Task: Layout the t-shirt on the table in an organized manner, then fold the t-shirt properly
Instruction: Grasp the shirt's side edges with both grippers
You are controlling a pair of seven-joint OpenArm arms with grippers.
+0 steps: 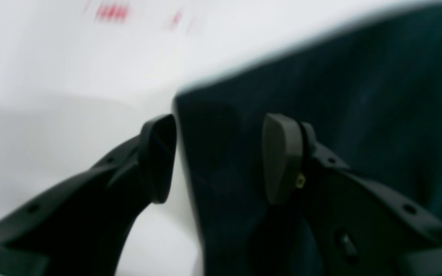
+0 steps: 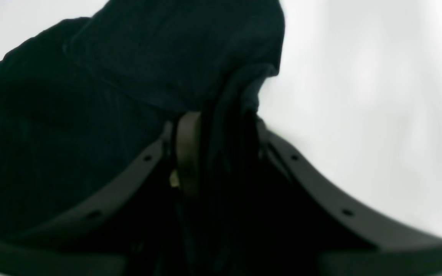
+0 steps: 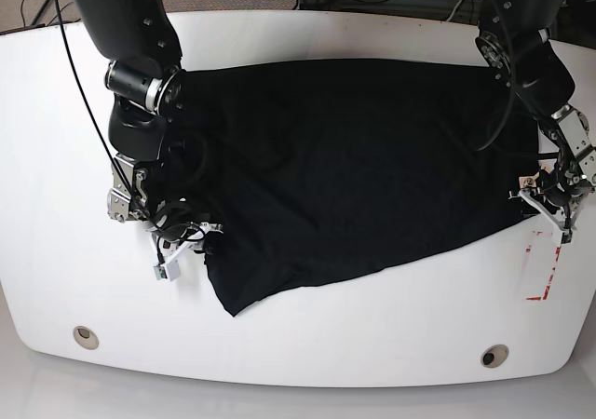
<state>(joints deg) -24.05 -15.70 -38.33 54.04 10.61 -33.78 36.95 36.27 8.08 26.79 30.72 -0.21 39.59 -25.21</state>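
While right hand (image 2: 221,149) straddles a fold, t-shirt (image 3: 354,168) spreads beside.

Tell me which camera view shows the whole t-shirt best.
The base view: the t-shirt lies spread across the table, most edges visible. The wrist views show only blurred dark patches of cloth beside each gripper.

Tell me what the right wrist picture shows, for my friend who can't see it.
The right gripper has a bunched fold of the black t-shirt between its dark fingers. The rest of the shirt spreads left, and the white table shows on the right.
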